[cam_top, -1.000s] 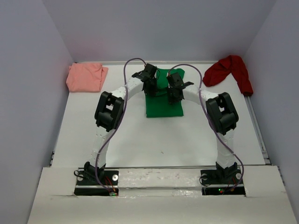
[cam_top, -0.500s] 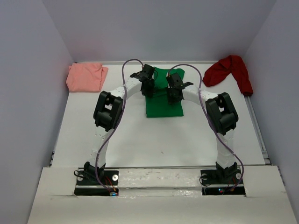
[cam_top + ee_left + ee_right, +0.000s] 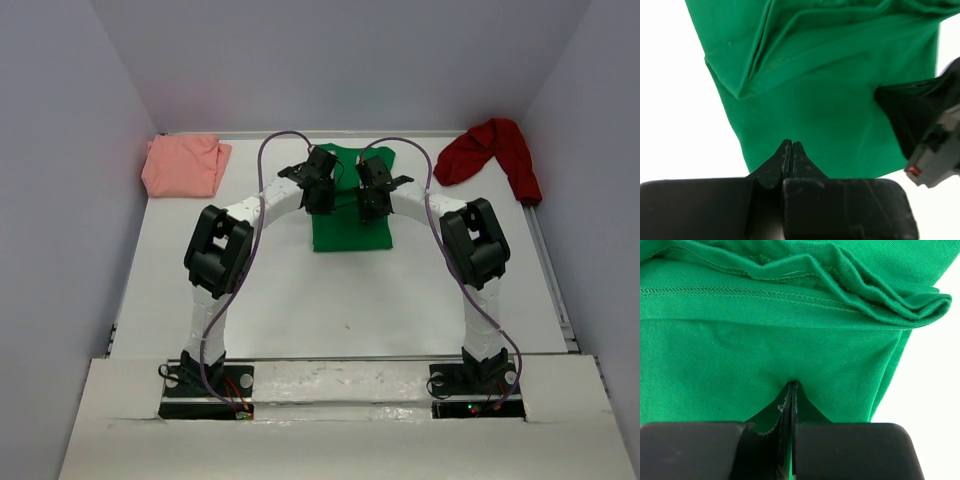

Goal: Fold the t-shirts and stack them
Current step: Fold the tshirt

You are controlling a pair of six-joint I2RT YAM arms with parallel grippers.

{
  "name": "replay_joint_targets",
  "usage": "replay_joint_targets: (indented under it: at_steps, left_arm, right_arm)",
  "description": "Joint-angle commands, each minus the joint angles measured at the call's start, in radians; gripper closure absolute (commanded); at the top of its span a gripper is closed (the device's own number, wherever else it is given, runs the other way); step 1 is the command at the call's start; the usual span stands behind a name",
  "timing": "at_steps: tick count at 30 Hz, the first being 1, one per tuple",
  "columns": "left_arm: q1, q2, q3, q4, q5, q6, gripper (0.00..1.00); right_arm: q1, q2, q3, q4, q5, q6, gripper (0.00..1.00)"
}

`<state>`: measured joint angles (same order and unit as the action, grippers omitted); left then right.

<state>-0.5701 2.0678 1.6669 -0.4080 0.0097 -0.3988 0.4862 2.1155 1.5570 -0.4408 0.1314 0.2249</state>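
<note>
Left end effector (image 3: 791,143) and right end effector (image 3: 791,384) closed; three t-shirts (image 3: 350,232).

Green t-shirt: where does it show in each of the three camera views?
Top external: green t-shirt sits centre, slightly above the middle.
Left wrist: shirt fills the upper middle.
Right wrist: shirt fills nearly the whole picture.
Shared landmark: the right gripper, at the left wrist view's right edge.
</note>
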Motion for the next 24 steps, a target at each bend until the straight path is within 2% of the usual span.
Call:
replay_joint_targets:
  at_steps: [1, 17, 24]
  left_arm:
    - [0.004, -0.020, -0.016, 0.015, -0.014, -0.017, 1.00]
    - [0.007, 0.169, 0.206, -0.049, -0.016, -0.003, 1.00]
    - [0.009, 0.190, 0.194, -0.037, -0.014, 0.002, 1.00]
  right_arm:
    - [0.012, 0.031, -0.023, -0.052, 0.013, -0.006, 1.00]
    - [0.012, 0.026, -0.037, -0.053, 0.005, -0.002, 1.00]
    - [0.012, 0.037, -0.034, -0.053, 0.005, -0.006, 1.00]
